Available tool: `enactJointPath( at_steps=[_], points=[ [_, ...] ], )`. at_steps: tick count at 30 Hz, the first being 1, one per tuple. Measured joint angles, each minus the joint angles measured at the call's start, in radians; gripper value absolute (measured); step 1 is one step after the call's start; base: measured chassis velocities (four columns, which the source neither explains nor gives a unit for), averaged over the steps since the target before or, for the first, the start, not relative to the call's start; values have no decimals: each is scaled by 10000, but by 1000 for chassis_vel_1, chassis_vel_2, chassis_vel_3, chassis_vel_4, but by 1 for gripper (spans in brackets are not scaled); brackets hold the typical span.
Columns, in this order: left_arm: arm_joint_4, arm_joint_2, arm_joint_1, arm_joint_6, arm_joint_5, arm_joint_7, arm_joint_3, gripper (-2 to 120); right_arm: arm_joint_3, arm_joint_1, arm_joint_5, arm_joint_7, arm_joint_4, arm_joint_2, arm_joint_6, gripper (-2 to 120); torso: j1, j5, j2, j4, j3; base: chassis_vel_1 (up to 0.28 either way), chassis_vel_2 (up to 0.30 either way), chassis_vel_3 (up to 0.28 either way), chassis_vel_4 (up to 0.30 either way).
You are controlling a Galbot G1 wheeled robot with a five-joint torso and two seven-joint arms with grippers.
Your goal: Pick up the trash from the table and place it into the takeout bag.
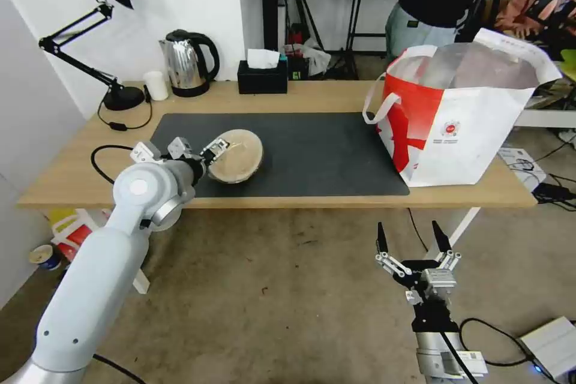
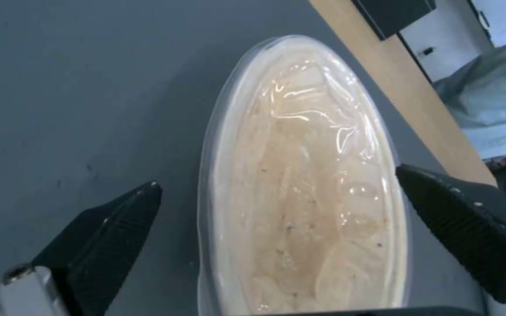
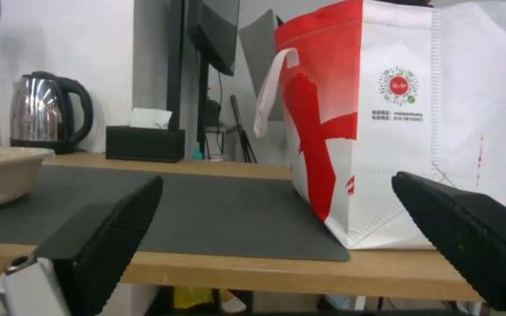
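Left gripper spread open around tan paper bowl, glossy film-lined inside, on dark grey mat; contact unclear. Ribbed black fingers flank the rim. Right gripper open, a little higher than the light-wood surface. White-and-red foil-lined takeout bag stands at right.

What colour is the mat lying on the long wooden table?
Dark grey. The rectangular mat shows best in the head view, on the light-wood table.

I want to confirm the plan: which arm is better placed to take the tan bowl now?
Left. The left gripper is at the tan paper bowl, jaws open on either side of its rim. The right gripper is open a little higher than the tabletop.
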Motion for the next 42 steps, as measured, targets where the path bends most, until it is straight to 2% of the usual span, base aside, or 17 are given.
enactJointPath(
  at_steps=[42],
  points=[
    [588, -510, -208, -4, 471, 421, 466, 100, 0, 0, 0, 0, 0, 0, 0, 100, 0, 2, 0, 0, 0, 0, 0, 0, 0]
  ],
)
